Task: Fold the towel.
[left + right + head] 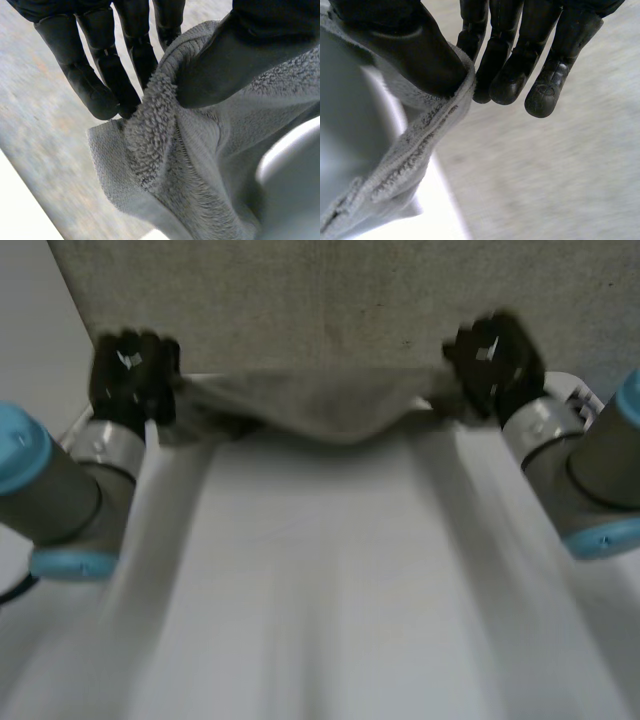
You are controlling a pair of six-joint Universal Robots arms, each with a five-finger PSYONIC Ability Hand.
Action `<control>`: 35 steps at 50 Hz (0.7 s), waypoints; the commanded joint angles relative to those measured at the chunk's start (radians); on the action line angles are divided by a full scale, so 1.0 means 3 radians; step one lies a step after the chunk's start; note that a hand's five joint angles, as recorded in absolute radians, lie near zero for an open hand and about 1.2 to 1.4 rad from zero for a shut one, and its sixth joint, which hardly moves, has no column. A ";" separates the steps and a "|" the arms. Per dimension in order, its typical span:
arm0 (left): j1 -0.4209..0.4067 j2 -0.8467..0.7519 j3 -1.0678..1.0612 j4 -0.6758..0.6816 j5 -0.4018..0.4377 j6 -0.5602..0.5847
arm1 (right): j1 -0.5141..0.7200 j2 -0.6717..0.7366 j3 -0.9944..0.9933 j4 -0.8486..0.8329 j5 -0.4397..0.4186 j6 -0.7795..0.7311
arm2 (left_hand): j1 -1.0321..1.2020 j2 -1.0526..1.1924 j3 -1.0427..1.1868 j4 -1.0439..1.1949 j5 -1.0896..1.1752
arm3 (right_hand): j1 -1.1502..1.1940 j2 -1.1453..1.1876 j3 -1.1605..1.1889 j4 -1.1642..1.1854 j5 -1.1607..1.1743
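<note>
A grey towel (pixel 320 405) hangs stretched between my two hands at the table's far edge, sagging in the middle. My left hand (pixel 132 375) holds its left end; in the left wrist view the thumb (pixel 240 55) presses the towel's (pixel 190 165) terry edge against the fingers (pixel 100 75). My right hand (pixel 492 360) holds the right end. There the thumb (pixel 415 45) pinches the hemmed edge of the towel (pixel 415 160) against the fingers (pixel 520 60).
The white table (pixel 330 580) stretches from the towel toward me, between both arms. Beyond its far edge stands a grey speckled wall (pixel 330 300). The table's edge also appears beneath each hand in the wrist views.
</note>
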 commanded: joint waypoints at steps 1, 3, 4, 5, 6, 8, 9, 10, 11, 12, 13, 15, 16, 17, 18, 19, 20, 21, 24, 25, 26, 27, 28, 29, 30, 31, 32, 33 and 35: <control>0.0000 -0.0147 -0.0642 0.0290 0.0064 0.0100 | -0.0028 0.0324 0.0187 0.0662 -0.0081 -0.0021 | -0.0029 -0.0305 -0.0517 -0.0408 -0.0896 | 0.0217 0.0270 0.0206 0.0220 0.0185; 0.0010 -0.0127 -0.0718 0.0275 0.0064 0.0171 | -0.0033 0.0330 0.0203 0.0789 -0.0096 -0.0006 | -0.0029 -0.0305 -0.0517 -0.0408 -0.0896 | 0.0217 0.0270 0.0206 0.0220 0.0185; 0.0010 -0.0127 -0.0719 0.0275 0.0064 0.0172 | -0.0033 0.0330 0.0203 0.0791 -0.0096 -0.0006 | -0.0029 -0.0305 -0.0517 -0.0408 -0.0896 | 0.0217 0.0270 0.0206 0.0220 0.0185; 0.0030 -0.0102 -0.0815 0.0260 0.0069 0.0253 | -0.0064 0.0314 0.0228 0.0907 -0.0106 -0.0006 | -0.0029 -0.0305 -0.0517 -0.0408 -0.0896 | 0.0217 0.0270 0.0206 0.0220 0.0185; 0.0051 -0.0061 -0.0908 0.0250 0.0069 0.0340 | -0.0110 0.0264 0.0274 0.1010 -0.0106 0.0004 | -0.0029 -0.0305 -0.0517 -0.0408 -0.0896 | 0.0217 0.0270 0.0206 0.0220 0.0185; 0.0071 0.0025 -0.1005 0.0239 0.0069 0.0427 | -0.0145 0.0177 0.0330 0.1107 -0.0101 0.0004 | -0.0029 -0.0305 -0.0517 -0.0408 -0.0896 | 0.0217 0.0270 0.0206 0.0220 0.0185; 0.0086 0.0148 -0.1092 0.0239 0.0069 0.0494 | -0.0166 0.0009 0.0391 0.1214 -0.0101 0.0004 | -0.0029 -0.0305 -0.0517 -0.0408 -0.0896 | 0.0217 0.0270 0.0206 0.0220 0.0185; 0.0087 0.0149 -0.1093 0.0239 0.0069 0.0494 | -0.0166 0.0007 0.0392 0.1215 -0.0101 0.0004 | -0.0029 -0.0305 -0.0517 -0.0408 -0.0896 | 0.0217 0.0270 0.0206 0.0220 0.0185; 0.0117 0.0281 -0.1194 0.0229 0.0064 0.0550 | -0.0186 -0.0165 0.0468 0.1316 -0.0111 0.0014 | -0.0029 -0.0305 -0.0517 -0.0408 -0.0896 | 0.0217 0.0270 0.0206 0.0220 0.0185; 0.0117 0.0282 -0.1195 0.0229 0.0064 0.0550 | -0.0187 -0.0166 0.0469 0.1317 -0.0111 0.0014 | -0.0029 -0.0305 -0.0517 -0.0408 -0.0896 | 0.0217 0.0270 0.0206 0.0220 0.0185; 0.0158 0.0424 -0.1291 0.0214 0.0069 0.0581 | -0.0212 -0.0330 0.0556 0.1404 -0.0127 0.0014 | -0.0029 -0.0305 -0.0517 -0.0408 -0.0896 | 0.0217 0.0270 0.0206 0.0220 0.0185; 0.0199 0.0594 -0.1379 0.0183 0.0064 0.0581 | -0.0248 -0.0489 0.0648 0.1471 -0.0127 0.0009 | -0.0029 -0.0305 -0.0517 -0.0408 -0.0896 | 0.0217 0.0270 0.0206 0.0220 0.0185; 0.0245 0.0766 -0.1460 0.0147 0.0064 0.0571 | -0.0283 -0.0645 0.0724 0.1526 -0.0127 0.0004 | -0.0029 -0.0305 -0.0517 -0.0408 -0.0896 | 0.0217 0.0270 0.0206 0.0220 0.0185; 0.0291 0.0930 -0.1542 0.0102 0.0064 0.0566 | -0.0314 -0.0829 0.0775 0.1578 -0.0111 0.0004 | -0.0029 -0.0305 -0.0517 -0.0408 -0.0896 | 0.0217 0.0270 0.0206 0.0220 0.0185; 0.0291 0.0931 -0.1542 0.0101 0.0064 0.0566 | -0.0315 -0.0831 0.0775 0.1578 -0.0111 0.0004 | -0.0029 -0.0305 -0.0517 -0.0408 -0.0896 | 0.0217 0.0270 0.0206 0.0220 0.0185; 0.0321 0.1083 -0.1613 0.0045 0.0064 0.0571 | -0.0345 -0.1018 0.0821 0.1619 -0.0121 0.0004 | -0.0029 -0.0305 -0.0517 -0.0408 -0.0896 | 0.0217 0.0270 0.0206 0.0220 0.0185; 0.0327 0.1227 -0.1680 -0.0026 0.0064 0.0566 | -0.0391 -0.1172 0.0847 0.1665 -0.0132 0.0004 | -0.0029 -0.0305 -0.0517 -0.0408 -0.0896 | 0.0217 0.0270 0.0206 0.0220 0.0185; 0.0327 0.1228 -0.1681 -0.0027 0.0064 0.0566 | -0.0391 -0.1174 0.0847 0.1665 -0.0132 0.0004 | -0.0029 -0.0305 -0.0517 -0.0408 -0.0896 | 0.0217 0.0270 0.0206 0.0220 0.0185; 0.0332 0.1493 -0.1747 -0.0210 0.0069 0.0561 | -0.0529 -0.1418 0.0842 0.1797 -0.0193 -0.0011 | -0.0029 -0.0305 -0.0517 -0.0408 -0.0896 | 0.0217 0.0270 0.0206 0.0220 0.0185; 0.0337 0.1605 -0.1757 -0.0317 0.0069 0.0556 | -0.0600 -0.1531 0.0817 0.1884 -0.0244 -0.0016 | -0.0029 -0.0305 -0.0517 -0.0408 -0.0896 | 0.0217 0.0270 0.0206 0.0220 0.0185; 0.0337 0.1606 -0.1757 -0.0318 0.0069 0.0556 | -0.0601 -0.1532 0.0816 0.1885 -0.0244 -0.0016 | -0.0029 -0.0305 -0.0517 -0.0408 -0.0896 | 0.0217 0.0270 0.0206 0.0220 0.0185; 0.0342 0.1682 -0.1752 -0.0430 0.0084 0.0545 | -0.0672 -0.1633 0.0791 0.1961 -0.0310 -0.0026 | -0.0029 -0.0305 -0.0517 -0.0408 -0.0896 | 0.0217 0.0270 0.0206 0.0220 0.0185; 0.0337 0.1724 -0.1737 -0.0532 0.0105 0.0530 | -0.0728 -0.1705 0.0755 0.2017 -0.0387 -0.0027 | -0.0029 -0.0305 -0.0517 -0.0408 -0.0896 | 0.0217 0.0270 0.0206 0.0220 0.0185; 0.0337 0.1724 -0.1737 -0.0533 0.0105 0.0530 | -0.0729 -0.1705 0.0755 0.2018 -0.0387 -0.0027 | -0.0029 -0.0305 -0.0517 -0.0408 -0.0896 | 0.0217 0.0270 0.0206 0.0220 0.0185; 0.0332 0.1739 -0.1722 -0.0624 0.0130 0.0520 | -0.0779 -0.1751 0.0720 0.2038 -0.0478 -0.0027 | -0.0029 -0.0305 -0.0517 -0.0408 -0.0896 | 0.0217 0.0270 0.0206 0.0220 0.0185; 0.0332 0.1739 -0.1721 -0.0625 0.0131 0.0520 | -0.0780 -0.1752 0.0719 0.2038 -0.0479 -0.0027 | -0.0029 -0.0305 -0.0517 -0.0408 -0.0896 | 0.0217 0.0270 0.0206 0.0220 0.0185; 0.0327 0.1739 -0.1706 -0.0676 0.0156 0.0515 | -0.0805 -0.1752 0.0694 0.2028 -0.0560 -0.0032 | -0.0029 -0.0305 -0.0517 -0.0408 -0.0896 | 0.0217 0.0270 0.0206 0.0220 0.0185; 0.0291 0.1734 -0.1691 -0.0691 0.0181 0.0515 | -0.0816 -0.1752 0.0678 0.2018 -0.0642 -0.0032 | -0.0029 -0.0305 -0.0517 -0.0408 -0.0896 | 0.0217 0.0270 0.0206 0.0220 0.0185; 0.0291 0.1699 -0.1660 -0.0686 0.0207 0.0515 | -0.0816 -0.1716 0.0673 0.2013 -0.0699 -0.0037 | -0.0029 -0.0305 -0.0517 -0.0408 -0.0896 | 0.0217 0.0270 0.0206 0.0220 0.0185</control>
